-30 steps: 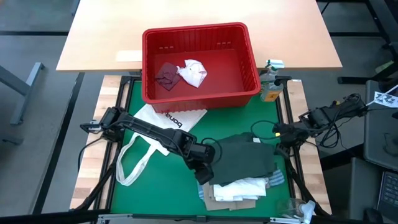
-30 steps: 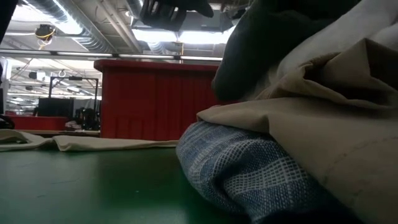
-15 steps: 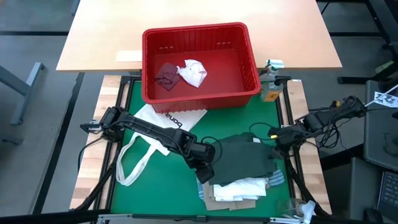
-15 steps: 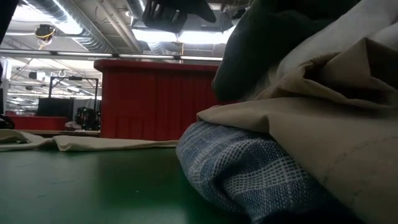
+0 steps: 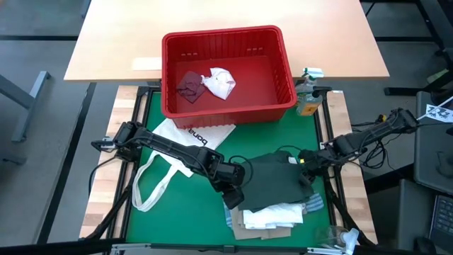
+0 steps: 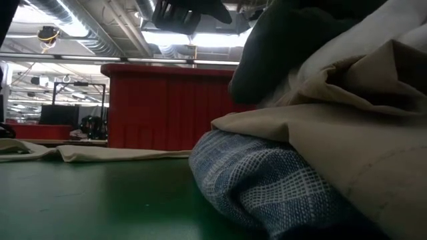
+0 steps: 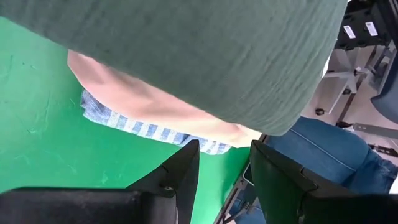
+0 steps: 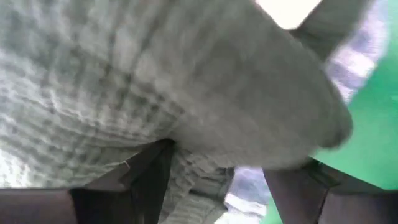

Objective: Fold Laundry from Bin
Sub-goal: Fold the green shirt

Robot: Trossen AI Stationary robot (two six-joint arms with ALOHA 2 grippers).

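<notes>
dark green-grey top (image 5: pixel 276 180) lies on top of a stack of laundry at the near middle of the green mat (image 5: pixel 177 205), between the two grippers. under it: a white shirt (image 5: pixel 272 214), a tan shirt (image 5: pixel 265 230) and a blue-striped cloth (image 5: pixel 315 204) showing at the stack's edges. low view shows the striped cloth (image 6: pixel 267 187) lowest, tan layer (image 6: pixel 347 133) over it, dark top (image 6: pixel 287 47) above.

left gripper (image 5: pixel 232 193) hovers above the stack's left edge, not touching the top; left arm reaches well above the mat from the table's left edge. its fingers (image 7: pixel 180 177) stand apart, nothing between them; the top hangs just ahead.

right gripper (image 5: pixel 304 161) is at the top's right edge, arm reaching in from the table's right. its fingers (image 8: pixel 149 174) are spread wide with the top's fabric (image 8: pixel 186 93) lying against and between them; no closed pinch visible.

red bin (image 5: pixel 226 71) sits at the far end, well apart, holding a small maroon piece (image 5: pixel 190 85) and a white piece (image 5: pixel 221 81). white tote bag (image 5: pixel 187 138) lies left of the stack.
</notes>
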